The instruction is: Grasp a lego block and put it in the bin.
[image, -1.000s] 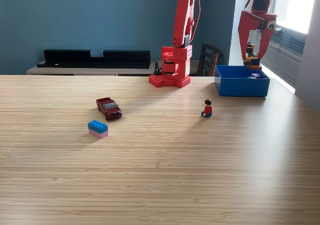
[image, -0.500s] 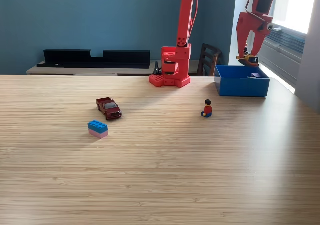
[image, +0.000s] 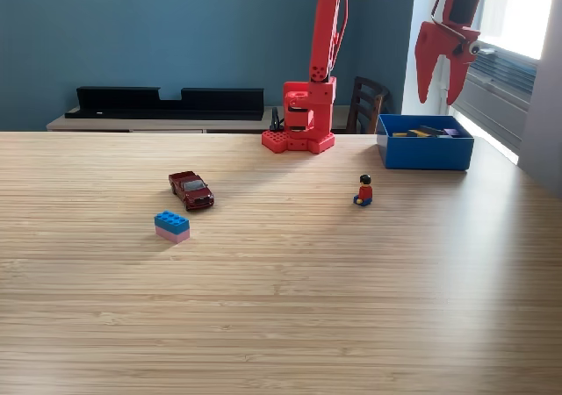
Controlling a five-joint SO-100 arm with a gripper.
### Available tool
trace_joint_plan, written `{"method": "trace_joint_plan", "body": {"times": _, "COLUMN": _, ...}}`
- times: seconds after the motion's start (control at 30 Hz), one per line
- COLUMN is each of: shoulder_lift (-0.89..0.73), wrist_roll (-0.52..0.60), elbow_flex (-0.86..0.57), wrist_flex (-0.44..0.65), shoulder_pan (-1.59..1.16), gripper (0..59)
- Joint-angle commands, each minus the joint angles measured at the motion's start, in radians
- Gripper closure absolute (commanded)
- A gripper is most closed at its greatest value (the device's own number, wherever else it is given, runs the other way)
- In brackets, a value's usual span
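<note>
The red pincer [image: 440, 89] hangs empty, jaws apart, above the blue bin [image: 425, 152] holding small pieces.

Blue bin [image: 426, 152], seemingly orange-purple contents.

one toy car [image: 191, 190], one minifigure [image: 363, 190], one bin [image: 425, 153]

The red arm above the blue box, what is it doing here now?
The red arm's gripper hangs open and empty above the blue bin, where a few small pieces lie inside. On the table, a blue and pink lego block, a red toy car and a small figure lie untouched.
</note>
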Motion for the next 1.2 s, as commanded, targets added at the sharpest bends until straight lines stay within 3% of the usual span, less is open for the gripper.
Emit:
{"method": "trace_joint_plan", "body": {"times": 0.03, "shoulder_lift": 0.048, "wrist_roll": 0.069, "elbow_flex": -0.16, "wrist_flex": 0.023, "shoulder_pan": 0.238, "gripper": 58.5}}
{"method": "trace_joint_plan", "body": {"times": 0.3, "shoulder_lift": 0.048, "wrist_roll": 0.252, "elbow_flex": -0.307, "wrist_flex": 0.02, "shoulder_pan": 0.724, "gripper": 58.5}}
{"method": "trace_joint_plan", "body": {"times": 0.6, "shoulder_lift": 0.048, "wrist_roll": 0.302, "elbow_flex": -0.341, "wrist_flex": 0.012, "shoulder_pan": 1.058, "gripper": 58.5}}
{"method": "trace_joint_plan", "body": {"times": 1.2, "shoulder_lift": 0.048, "wrist_roll": 0.299, "elbow_flex": -0.325, "wrist_flex": 0.002, "shoulder_pan": 1.115, "gripper": 58.4}}
